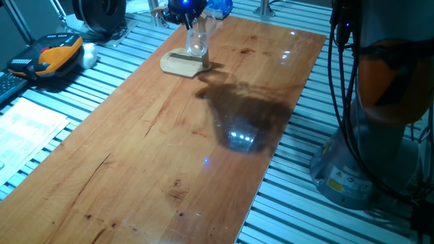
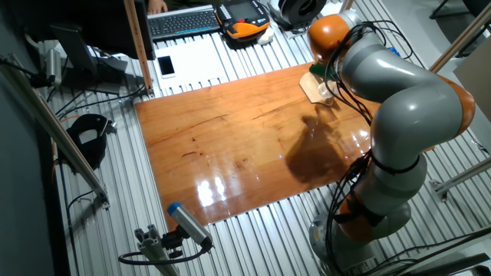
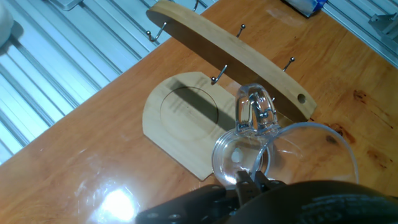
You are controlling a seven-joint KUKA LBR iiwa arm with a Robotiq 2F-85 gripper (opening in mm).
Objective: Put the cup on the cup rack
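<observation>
The pincer (image 3: pixel 252 180) is clamped on the glass cup's (image 3: pixel 249 152) rim, holding it over the wooden cup rack's (image 3: pixel 186 118) base plate, handle just beside a metal peg (image 3: pixel 217 76).

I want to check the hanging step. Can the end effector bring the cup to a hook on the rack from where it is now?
Probably yes. The end effector grips the cup by its rim, with the handle pointing toward the nearest hook of the rack, and nothing lies between.
</observation>
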